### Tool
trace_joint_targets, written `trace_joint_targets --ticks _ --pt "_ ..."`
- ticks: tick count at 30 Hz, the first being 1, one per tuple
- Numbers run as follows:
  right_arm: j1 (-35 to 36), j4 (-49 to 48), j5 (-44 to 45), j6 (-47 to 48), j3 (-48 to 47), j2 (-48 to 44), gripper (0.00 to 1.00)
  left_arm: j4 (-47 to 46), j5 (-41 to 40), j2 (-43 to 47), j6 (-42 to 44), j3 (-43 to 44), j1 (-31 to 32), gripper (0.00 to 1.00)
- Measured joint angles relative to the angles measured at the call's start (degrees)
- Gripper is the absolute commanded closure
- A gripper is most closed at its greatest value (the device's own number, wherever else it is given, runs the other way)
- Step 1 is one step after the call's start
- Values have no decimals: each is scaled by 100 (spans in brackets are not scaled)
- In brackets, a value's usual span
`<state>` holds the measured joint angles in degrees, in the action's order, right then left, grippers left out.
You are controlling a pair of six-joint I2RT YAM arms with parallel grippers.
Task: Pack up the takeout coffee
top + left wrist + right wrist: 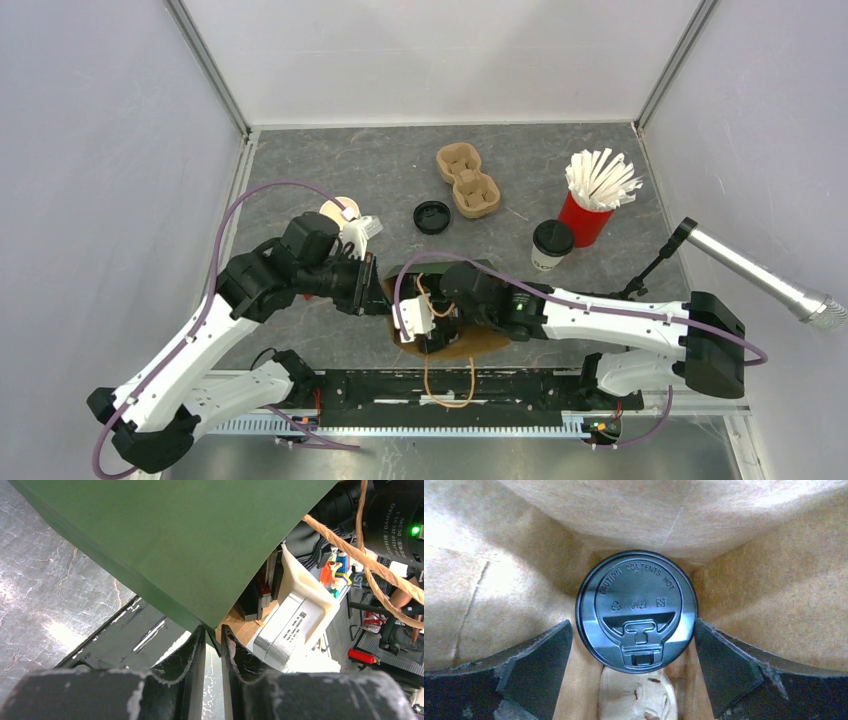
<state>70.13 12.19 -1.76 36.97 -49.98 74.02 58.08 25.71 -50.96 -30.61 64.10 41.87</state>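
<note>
L gripper [214, 642]: nearly closed, pinching edge of green paper bag [175, 540].
R gripper [633, 625]: down inside bag, jaws wide apart, holding nothing, one finger just beside each side of lid.
Coffee cup [636, 605]: in bag btwn R fingers, black lid facing up; only lid shows.
2nd lidded cup [551, 243]: on table, beside red straw cup [585, 215].

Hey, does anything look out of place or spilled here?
A loose black lid lies on the table beside the cardboard cup carrier, on no cup. No spill shows.

Robot lab, white-walled bench [380, 160] (alu frame [208, 68])
</note>
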Motion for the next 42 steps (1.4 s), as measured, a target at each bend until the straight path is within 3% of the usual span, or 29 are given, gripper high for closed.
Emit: trace_joint_targets --ticks 7,14,26,36,42 --pt "0 -26 -323 153 20 -24 2 2 -4 61 0 -2 0 78" --pt "0 -140 48 350 52 96 2 2 -7 76 0 -35 0 80" --pt "11 -485 514 605 201 85 30 0 -17 66 -2 -48 0 80" --pt "11 -374 518 302 114 -315 33 166 -411 -70 -2 216 0 83" --pt "11 345 468 -105 -645 -341 35 599 -785 -529 2 944 0 88"
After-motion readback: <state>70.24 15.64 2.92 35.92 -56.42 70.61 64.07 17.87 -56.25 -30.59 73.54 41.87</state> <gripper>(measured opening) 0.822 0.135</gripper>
